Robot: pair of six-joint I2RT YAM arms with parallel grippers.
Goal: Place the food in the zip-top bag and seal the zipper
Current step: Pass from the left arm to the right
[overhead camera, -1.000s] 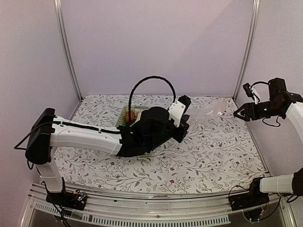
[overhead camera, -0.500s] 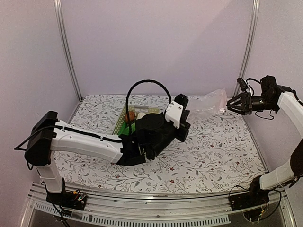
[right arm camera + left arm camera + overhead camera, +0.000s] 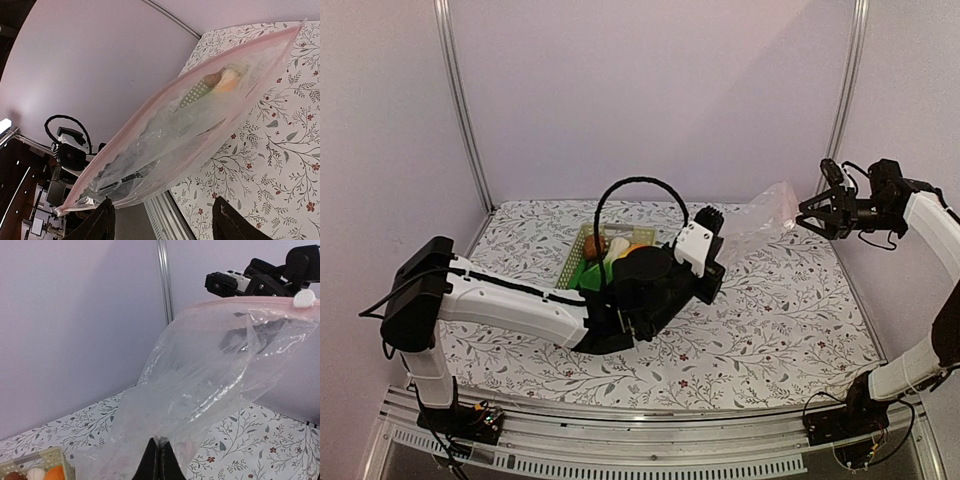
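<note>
The clear zip-top bag [image 3: 765, 212] hangs stretched in the air between my two grippers. My left gripper [image 3: 710, 215] is shut on the bag's crinkled lower end [image 3: 160, 442]. The pinkish zipper [image 3: 240, 302] runs taut along the bag's top edge, with a white slider [image 3: 303, 299] at its far end. My right gripper [image 3: 812, 212] stands open at that raised end; in its wrist view the bag's corner [image 3: 65, 207] sits by one finger [image 3: 102, 222]. The bag's mouth [image 3: 200, 100] gapes narrowly. The food [image 3: 617, 250] lies in the green lattice basket [image 3: 582, 240], outside the bag.
The basket [image 3: 30, 464] sits behind my left forearm, which lies across the middle of the flowered table [image 3: 770, 320]. A black cable [image 3: 640, 185] loops above the basket. Metal frame posts [image 3: 840, 110] stand at the back corners close to my right arm.
My right gripper has risen and swung in toward the back, and the bag's zipper end has come up higher with it. My left arm shifted slightly, uncovering more of the basket.
</note>
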